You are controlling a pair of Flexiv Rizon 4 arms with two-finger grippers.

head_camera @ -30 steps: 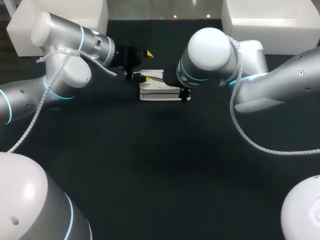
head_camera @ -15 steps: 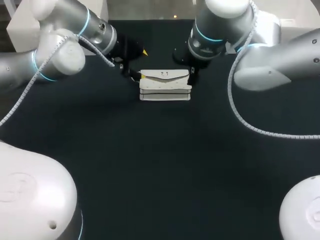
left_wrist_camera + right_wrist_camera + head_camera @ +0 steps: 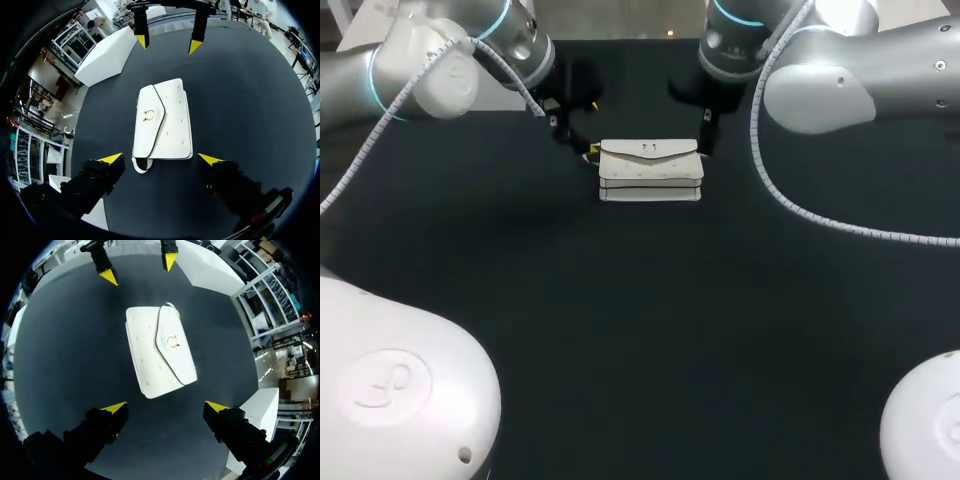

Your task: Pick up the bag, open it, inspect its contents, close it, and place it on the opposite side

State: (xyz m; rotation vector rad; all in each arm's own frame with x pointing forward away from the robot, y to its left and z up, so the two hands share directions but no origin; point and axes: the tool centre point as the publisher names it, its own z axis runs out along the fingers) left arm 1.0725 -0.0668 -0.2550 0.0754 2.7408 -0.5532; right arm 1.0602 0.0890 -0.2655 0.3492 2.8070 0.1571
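**Arm pose.** My left arm comes in from the left side of the head view and my right arm from the right. Both wrists point down at the table, one over each short end of the small white flap-front bag (image 3: pixel 650 170). My left gripper (image 3: pixel 160 159) has its two yellow-tipped fingers spread wide. The bag's near end and its short strap loop (image 3: pixel 140 165) sit just ahead of the gap, and I see neither tip touching them. My right gripper (image 3: pixel 166 407) is spread just as wide at the other end, with the bag ahead of its tips and apart from them. Each wrist view shows the other gripper beyond the bag.

**Bag.** It lies flat on the black tabletop (image 3: pixel 620 330), flap shut and facing up, with the gold ring clasp (image 3: pixel 148 115) showing.

**Edges and room.** The bag sits near the table's far edge, about midway across. Dark surface extends broadly from it toward the near edge and to both sides.
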